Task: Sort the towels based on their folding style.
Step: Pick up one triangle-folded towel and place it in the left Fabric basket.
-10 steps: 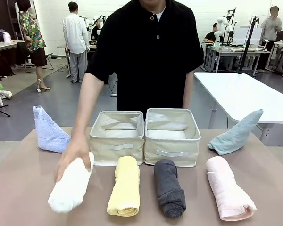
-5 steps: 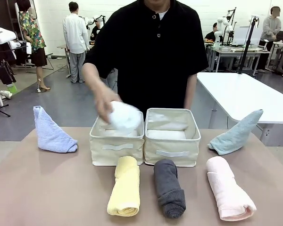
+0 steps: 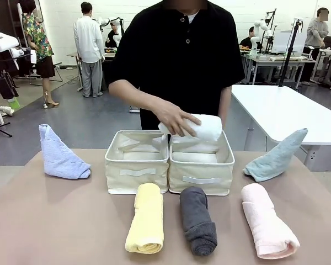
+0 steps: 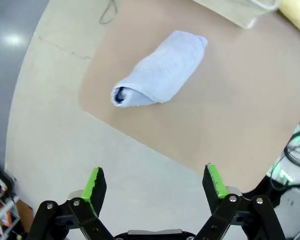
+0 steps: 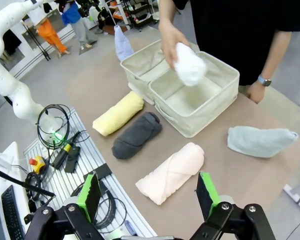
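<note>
- While the left gripper (image 4: 154, 175) hangs with its green-padded fingers spread wide and nothing between them, it sits above the pale floor just off the table (image 4: 230, 125) edge.
- Beyond those fingers, well apart from them, the blue towel (image 4: 157, 70) lies alone on the tan table top; from the front it (image 3: 60, 154) stands as a pointed fold at the robot's left end.
- The right gripper (image 5: 148, 182) is likewise spread and holds nothing, high above the near table edge.
- Nearest below it lies the pink roll (image 5: 171, 171), then the dark grey roll (image 5: 137, 135) and the yellow roll (image 5: 118, 113), side by side in a row in front of the bins.
- The teal towel (image 5: 260, 141), folded to a point, rests at the robot's right end, apart from the others.
- Two cream bins stand touching at the middle: the left bin (image 3: 137, 172) and the right bin (image 3: 201, 179).
- The person's hand (image 3: 174, 118) grips the white roll (image 3: 198, 128) in the air over the right bin.
</note>
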Robot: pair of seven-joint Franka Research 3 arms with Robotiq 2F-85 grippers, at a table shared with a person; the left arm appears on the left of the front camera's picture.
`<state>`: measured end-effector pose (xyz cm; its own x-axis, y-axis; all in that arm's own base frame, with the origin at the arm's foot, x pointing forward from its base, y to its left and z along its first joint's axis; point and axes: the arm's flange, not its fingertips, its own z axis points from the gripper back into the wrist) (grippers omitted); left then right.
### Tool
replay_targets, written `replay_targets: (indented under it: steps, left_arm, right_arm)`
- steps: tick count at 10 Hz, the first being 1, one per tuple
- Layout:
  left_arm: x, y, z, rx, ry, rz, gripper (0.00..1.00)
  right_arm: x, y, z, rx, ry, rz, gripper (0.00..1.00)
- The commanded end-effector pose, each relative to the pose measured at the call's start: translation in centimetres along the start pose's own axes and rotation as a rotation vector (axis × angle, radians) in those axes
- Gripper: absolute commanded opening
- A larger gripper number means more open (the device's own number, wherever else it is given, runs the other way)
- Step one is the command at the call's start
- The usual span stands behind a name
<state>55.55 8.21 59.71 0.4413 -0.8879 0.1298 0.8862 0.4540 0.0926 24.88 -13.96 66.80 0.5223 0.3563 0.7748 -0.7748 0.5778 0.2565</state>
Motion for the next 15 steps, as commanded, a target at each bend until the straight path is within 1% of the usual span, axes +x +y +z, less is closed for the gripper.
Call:
replay_targets:
  steps: [1, 2, 3, 4, 5, 7, 9, 10, 11, 14, 15]
  left_arm:
    - [1.8, 3.0, -1.5, -0.084, 0.040, -0.229, 1.00]
    - [2.9, 4.3, -2.7, -0.162, 0.068, -0.358, 1.00]
    - [3.6, 5.3, -3.9, -0.256, 0.100, -0.442, 1.00]
    - [4.2, 6.2, -5.4, -0.313, 0.133, -0.492, 1.00]
    - [4.5, 7.1, -6.8, -0.328, 0.157, -0.523, 1.00]
    - [5.1, 8.6, -10.0, -0.313, 0.160, -0.486, 1.00]
    - [5.7, 9.2, -12.6, -0.270, 0.129, -0.447, 1.00]
    - [6.0, 9.7, -13.2, -0.211, 0.113, -0.410, 1.00]
    - [6.3, 9.7, -13.3, -0.182, 0.111, -0.400, 1.00]
    - [6.8, 8.7, -15.6, -0.215, 0.162, -0.395, 1.00]
    - [6.8, 8.5, -16.6, -0.201, 0.177, -0.387, 1.00]
  right_arm:
    - [0.1, 0.0, -0.1, 0.016, -0.016, 0.013, 1.00]
    - [0.1, 0.0, -0.1, 0.016, -0.016, 0.013, 1.00]
    - [0.1, 0.0, -0.1, 0.016, -0.016, 0.013, 1.00]
    - [0.1, 0.0, -0.1, 0.016, -0.016, 0.013, 1.00]
    - [0.1, 0.0, -0.1, 0.016, -0.016, 0.013, 1.00]
    - [0.1, 0.0, -0.1, 0.016, -0.016, 0.013, 1.00]
    - [0.1, 0.0, -0.1, 0.016, -0.016, 0.013, 1.00]
    - [0.1, 0.0, -0.1, 0.016, -0.016, 0.013, 1.00]
    - [0.1, 0.0, -0.1, 0.016, -0.016, 0.013, 1.00]
    - [0.1, 0.0, -0.1, 0.016, -0.016, 0.013, 1.00]
    - [0.1, 0.0, -0.1, 0.016, -0.016, 0.013, 1.00]
